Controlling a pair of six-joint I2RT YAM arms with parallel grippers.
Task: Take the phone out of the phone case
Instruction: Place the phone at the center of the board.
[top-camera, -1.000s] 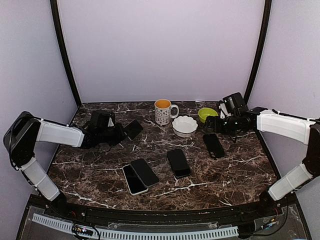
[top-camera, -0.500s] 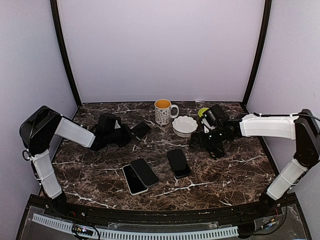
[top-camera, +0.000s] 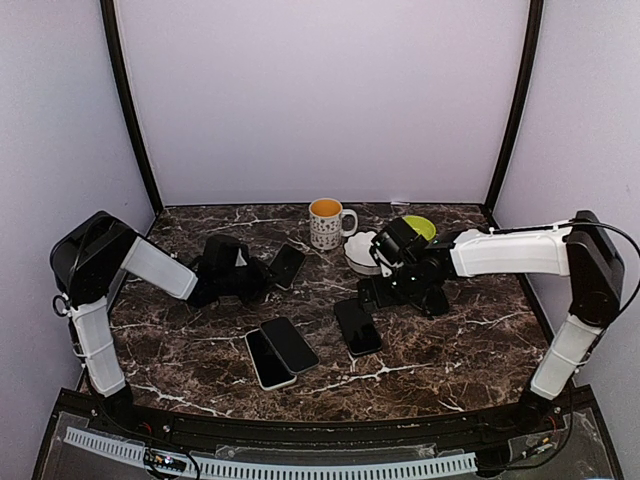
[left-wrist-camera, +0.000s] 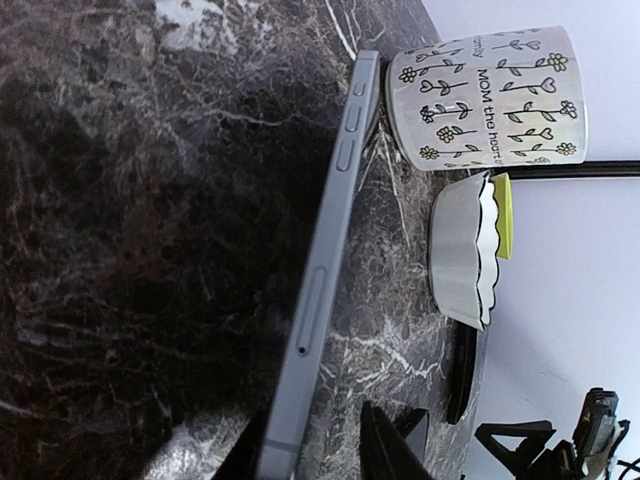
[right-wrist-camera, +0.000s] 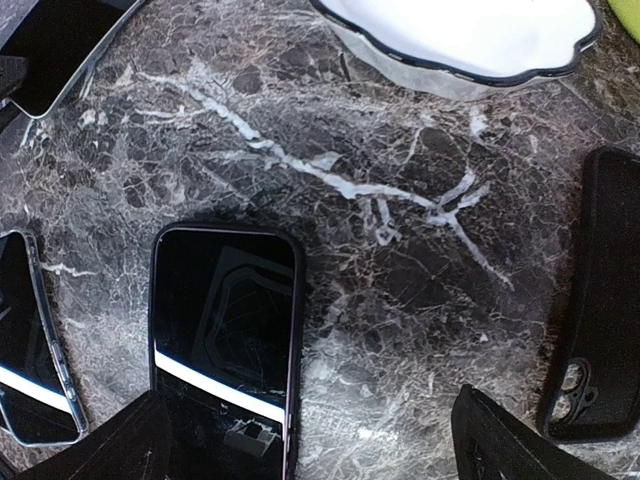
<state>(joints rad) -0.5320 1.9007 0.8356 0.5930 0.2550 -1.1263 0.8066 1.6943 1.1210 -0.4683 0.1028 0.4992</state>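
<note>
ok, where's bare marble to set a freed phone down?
Bare: front right, beside the centre phone; front left, beside the overlapping phone pair. Crowded: back middle, with mug, white bowl, green bowl and right gripper.

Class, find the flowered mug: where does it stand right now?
Top view: the mug stands at the back edge of the table, near the middle, just left of the white bowl.

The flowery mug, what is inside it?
From the top camera, the mug shows an orange-yellow colour inside. Whether that is a drink or just the cup's painted inside cannot be told. The left wrist view shows only its outside.
</note>
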